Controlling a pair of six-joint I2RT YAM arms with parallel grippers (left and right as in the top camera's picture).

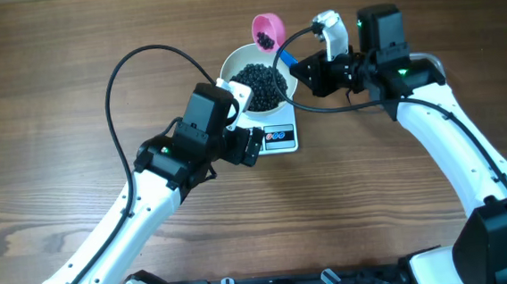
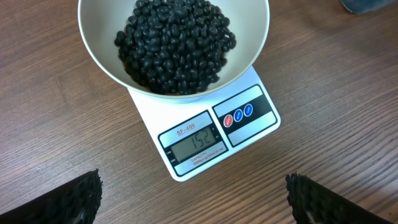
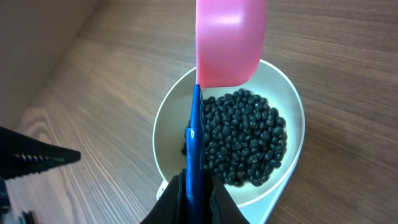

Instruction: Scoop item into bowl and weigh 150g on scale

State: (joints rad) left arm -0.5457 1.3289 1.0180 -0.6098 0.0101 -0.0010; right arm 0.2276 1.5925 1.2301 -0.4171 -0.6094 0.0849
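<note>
The white bowl stands on the white scale and holds a heap of the item, small black beans. In the left wrist view the scale shows 152 below the bowl and its beans. My right gripper is shut on the blue handle of a pink scoop, which hangs over the bowl's far rim with a few beans in it. My left gripper stands open by the scale's near corner, holding nothing, with its fingers wide apart.
The wooden table top lies all around the scale. A black cable loops over the left arm, and another runs from the right arm past the bowl. The left gripper's finger shows left of the bowl in the right wrist view.
</note>
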